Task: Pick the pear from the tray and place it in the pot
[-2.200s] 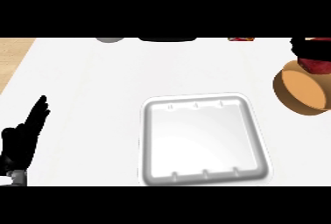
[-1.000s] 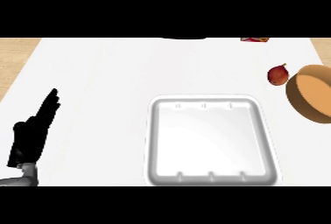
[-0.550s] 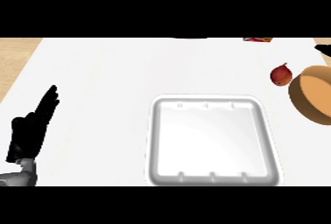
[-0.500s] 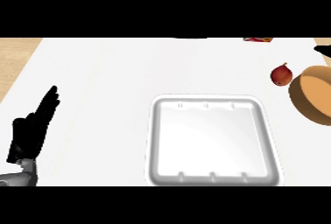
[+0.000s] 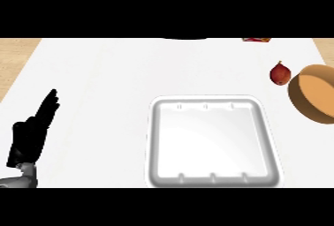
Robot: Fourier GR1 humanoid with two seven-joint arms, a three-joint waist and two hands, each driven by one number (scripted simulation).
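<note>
1. Pear (image 5: 280,73): dark red, lying on the white counter (image 5: 117,75) at far right, just left of the pot (image 5: 316,93) and touching or nearly touching its rim; which of the two cannot be told.
2. Pear's long axis runs near to far. The thin stem end points to the far side, the rounded end to the near side.
3. Pear is outside the tray (image 5: 215,140) and outside the pot.
4. Tray: white, rectangular with rounded corners, at near centre. Nothing lies in it. Small notches mark its far and near inner walls.
5. Pot: tan, round, at the right edge. Its right part is cut off by the frame; the inside shows orange-brown.
6. Left hand (image 5: 32,132): black, at the near-left edge, well apart from the tray. Fingers straight and together, pointing to the far side, holding nothing. Grey wrist is cut off at the lower edge.
7. Right hand: does not show.
8. Far edge: a small red object (image 5: 256,39) and a dark shape (image 5: 186,38), both cut off and too little visible to identify.
9. Left margin: a strip of pale wood (image 5: 14,62) beside the counter.
</note>
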